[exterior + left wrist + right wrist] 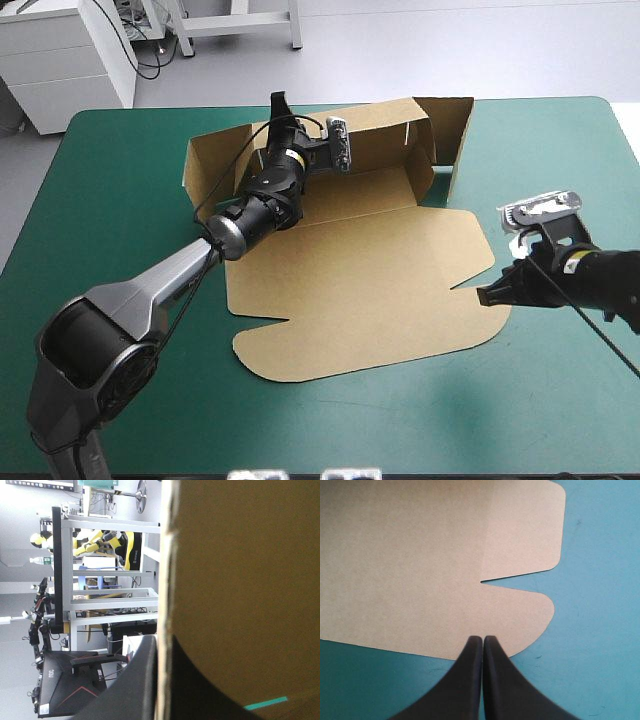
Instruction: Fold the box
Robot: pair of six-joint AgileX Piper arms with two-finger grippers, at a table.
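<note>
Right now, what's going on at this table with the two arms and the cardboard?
Two robot arms are working on a brown box on the teal-green table. The left gripper reaches across the sheet and pinches the raised far wall. The right gripper, fingers shut, sits at the rounded flap on the right edge of the lid. The far part has walls standing, and the lid lies flat.

Pale grey floor [450, 50] — white cabinet [62, 68] beyond table [110, 290]

Teal-green table [120, 200], brown box [370, 290] on it — lid flat
</note>
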